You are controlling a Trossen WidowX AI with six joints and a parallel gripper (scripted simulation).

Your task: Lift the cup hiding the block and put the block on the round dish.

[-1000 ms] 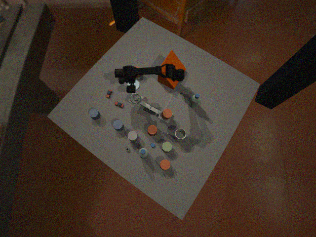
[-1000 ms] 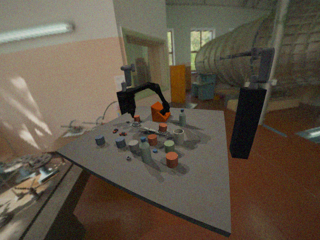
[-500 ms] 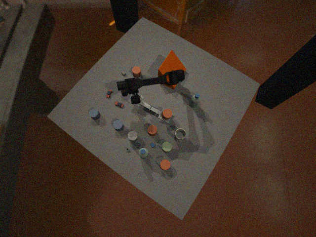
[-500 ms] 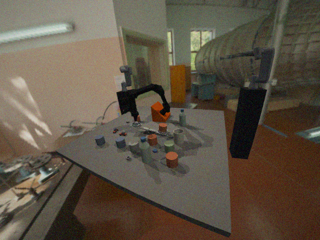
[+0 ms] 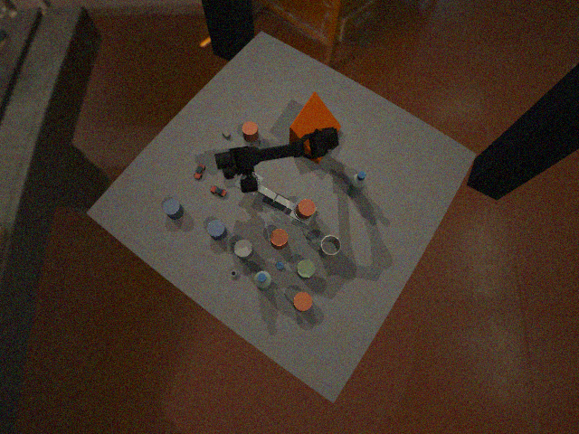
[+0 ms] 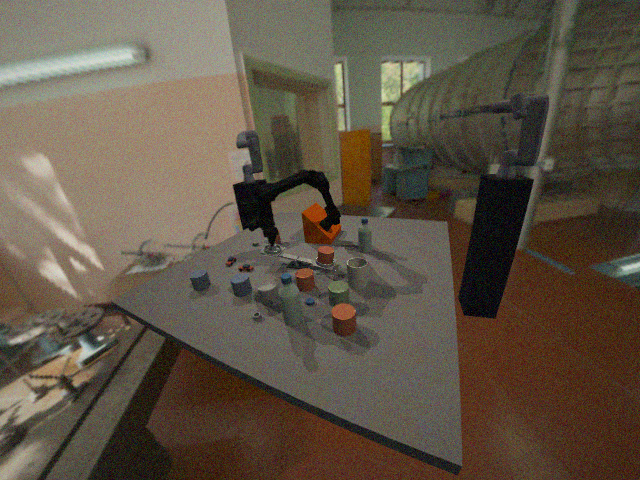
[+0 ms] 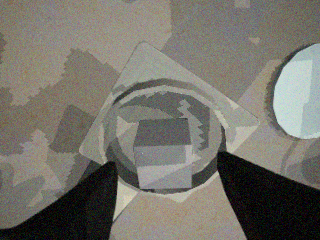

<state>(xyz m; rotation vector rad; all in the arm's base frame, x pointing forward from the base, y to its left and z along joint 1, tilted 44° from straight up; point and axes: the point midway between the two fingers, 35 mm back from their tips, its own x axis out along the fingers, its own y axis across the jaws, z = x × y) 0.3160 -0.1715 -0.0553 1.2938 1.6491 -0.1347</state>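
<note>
The pincer is spread, pinching nothing, over the left end of the balance. The grey block sits uncovered there, inside the round rim. To take it well, centre the fingers on its two sides, go straight down without pressing the rim or beam, close gently and lift upright before heading for the pale round dish. A knock could tip the balance and shift the orange cup on its right end, which must stay put. The other orange cup stands apart on the desk. The arm hides block and dish from above; the wrist view cuts off the dish, and fingertip height is hard to judge
</note>
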